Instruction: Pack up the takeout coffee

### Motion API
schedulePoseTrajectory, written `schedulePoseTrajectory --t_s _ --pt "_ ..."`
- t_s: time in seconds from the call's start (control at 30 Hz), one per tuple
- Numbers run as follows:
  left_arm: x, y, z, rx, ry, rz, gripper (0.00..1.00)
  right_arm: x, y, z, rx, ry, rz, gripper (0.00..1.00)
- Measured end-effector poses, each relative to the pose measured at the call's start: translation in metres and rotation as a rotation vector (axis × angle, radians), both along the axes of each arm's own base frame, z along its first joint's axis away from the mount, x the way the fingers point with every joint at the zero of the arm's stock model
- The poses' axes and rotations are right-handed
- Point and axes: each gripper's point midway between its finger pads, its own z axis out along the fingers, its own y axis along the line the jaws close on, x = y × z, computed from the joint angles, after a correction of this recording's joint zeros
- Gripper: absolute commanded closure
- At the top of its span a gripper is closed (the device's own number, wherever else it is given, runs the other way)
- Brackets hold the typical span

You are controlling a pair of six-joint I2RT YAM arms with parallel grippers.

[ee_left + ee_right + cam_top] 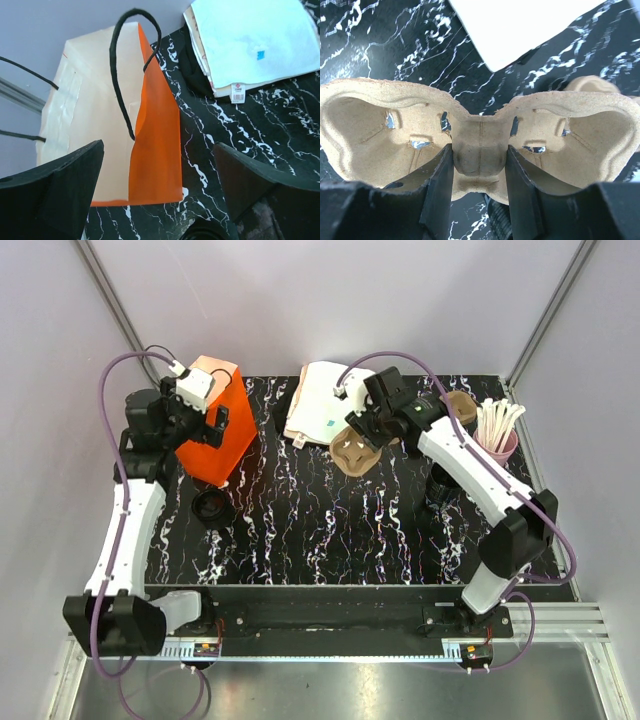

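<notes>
The right gripper (pixel 479 156) has its jaws partly closed on the raised middle ridge of a brown pulp cup carrier (pixel 365 125), one black finger on each side of the ridge, with an empty cup well on either side of the grip. In the top view the carrier is to the right of the orange paper bag (pixel 222 445), apart from it.

The left gripper (pixel 157 150) has its jaws spread wide and holds nothing. It hangs just above the bag's open mouth, where the black cord handles show.

The takeout coffee (pixel 438 486), a small black cup, stands on the black marbled table (pixel 330 530) well to the right of the bag, beyond the carrier. The right arm partly hides it.

A flatter black disc (pixel 213 506) lies just in front of the bag. A stack of white cloths (pixel 318 400) lies to the bag's right, at the table's far edge. A pink cup (pixel 498 446) of white sticks stands farthest from the bag, by the right edge.
</notes>
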Motion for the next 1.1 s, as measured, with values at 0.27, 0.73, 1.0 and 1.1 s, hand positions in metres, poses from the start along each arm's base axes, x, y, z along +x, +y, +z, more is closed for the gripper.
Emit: schedulePoseTrajectory --t_s 0.27,0.73,1.0,1.1 --pt "0.032 0.007 -0.033 0.046 0.050 0.014 0.22 -0.004 -0.007 0.047 0.044 -0.099 -0.011 0.59" --pt "0.049 0.004 -0.062 0.059 0.109 -0.022 0.92 -0.011 -0.016 0.085 0.077 -0.182 -0.021 0.57" --pt "0.045 -0.010 -0.054 0.027 0.104 -0.096 1.00 -0.012 -0.019 0.092 0.079 -0.202 -0.027 0.57" --pt "0.044 -0.016 -0.052 0.018 0.103 -0.120 1.00 -0.011 -0.021 0.098 0.079 -0.219 -0.038 0.57"
